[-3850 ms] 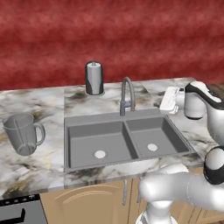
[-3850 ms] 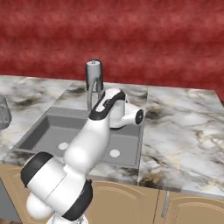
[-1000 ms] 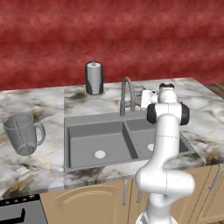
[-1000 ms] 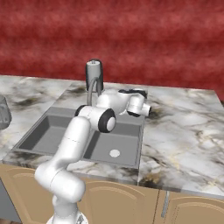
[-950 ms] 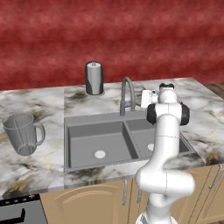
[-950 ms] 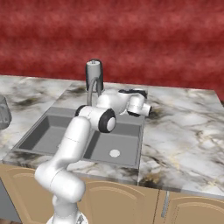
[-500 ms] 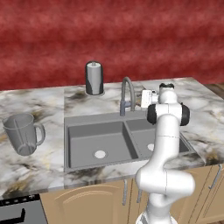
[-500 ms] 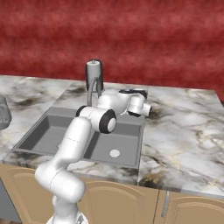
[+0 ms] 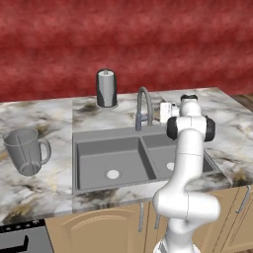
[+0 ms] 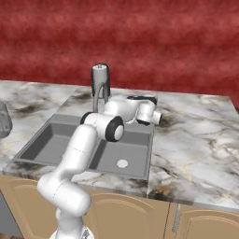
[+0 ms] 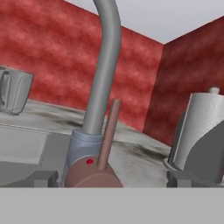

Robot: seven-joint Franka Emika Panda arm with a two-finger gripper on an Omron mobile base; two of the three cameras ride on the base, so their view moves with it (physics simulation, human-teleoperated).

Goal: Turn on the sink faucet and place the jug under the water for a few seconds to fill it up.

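Observation:
The sink faucet (image 9: 143, 105) is a slim grey gooseneck behind the dark double sink (image 9: 94, 163). My gripper (image 9: 162, 112) hangs just right of it, pointing left at its base. In the hand view the faucet (image 11: 104, 65) stands very close. Its reddish lever (image 11: 110, 131) rises upright between my open gripper (image 11: 112, 177) fingertips and touches neither. The translucent jug (image 9: 24, 150) stands upright on the counter far left of the sink, also visible as the jug (image 11: 15, 92) and the jug (image 10: 3, 120). The water is out of view.
A paper towel roll (image 9: 105, 88) stands against the red wall behind the faucet, to the right as the roll (image 11: 203, 131) in the hand view. Marble counter (image 10: 196, 140) runs on both sides of the sink. My arm rises across the right basin.
The arm has swung in from the right side of the counter to the faucet. Over the last second the hand has barely shifted and stays open.

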